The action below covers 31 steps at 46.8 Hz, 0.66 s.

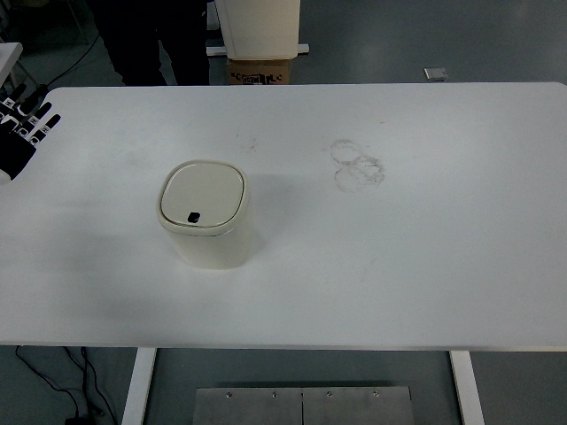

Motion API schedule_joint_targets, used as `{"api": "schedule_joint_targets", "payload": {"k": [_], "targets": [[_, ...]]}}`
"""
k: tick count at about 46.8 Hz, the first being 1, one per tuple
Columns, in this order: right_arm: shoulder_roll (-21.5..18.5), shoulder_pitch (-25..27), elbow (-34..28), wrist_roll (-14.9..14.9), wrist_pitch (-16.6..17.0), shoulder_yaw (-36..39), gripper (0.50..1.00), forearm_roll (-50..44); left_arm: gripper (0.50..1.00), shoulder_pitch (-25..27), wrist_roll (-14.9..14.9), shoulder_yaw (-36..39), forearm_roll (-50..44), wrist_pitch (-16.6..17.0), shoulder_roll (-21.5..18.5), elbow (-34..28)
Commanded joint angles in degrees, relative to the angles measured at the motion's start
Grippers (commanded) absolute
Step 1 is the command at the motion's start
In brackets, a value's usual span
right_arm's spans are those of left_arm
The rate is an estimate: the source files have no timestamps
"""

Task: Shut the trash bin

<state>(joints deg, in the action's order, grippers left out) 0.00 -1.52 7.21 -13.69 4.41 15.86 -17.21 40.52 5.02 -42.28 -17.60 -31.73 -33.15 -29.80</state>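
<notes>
On table point(425, 266), closed trash bin point(206, 214) (left hand point(19, 135) well apart).

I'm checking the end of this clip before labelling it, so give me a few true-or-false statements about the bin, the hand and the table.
1. The trash bin has its lid down flat. True.
2. The left hand rests on the lid. False: it is at the table's far left edge, well apart from the bin.
3. The left hand's fingers are spread and hold nothing. True.
4. The ring-shaped marks lie left of the bin. False: they lie to its right.
5. The bin lies on its side. False: it stands upright.
</notes>
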Motion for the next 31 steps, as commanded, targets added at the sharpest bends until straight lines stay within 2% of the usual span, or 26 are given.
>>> {"api": "schedule_joint_targets", "payload": {"k": [1, 31], "targets": [[0.00, 0.03, 0.00, 0.07, -0.02, 0.05, 0.991, 0.07, 1.000, 0.00, -0.01, 0.00, 0.02, 0.00, -0.07, 0.00], [0.00, -0.15, 0.09, -0.11, 0.07, 0.05, 0.991, -0.01, 1.000, -0.18, -0.01, 0.09, 0.02, 0.00, 0.02, 0.00]]}}
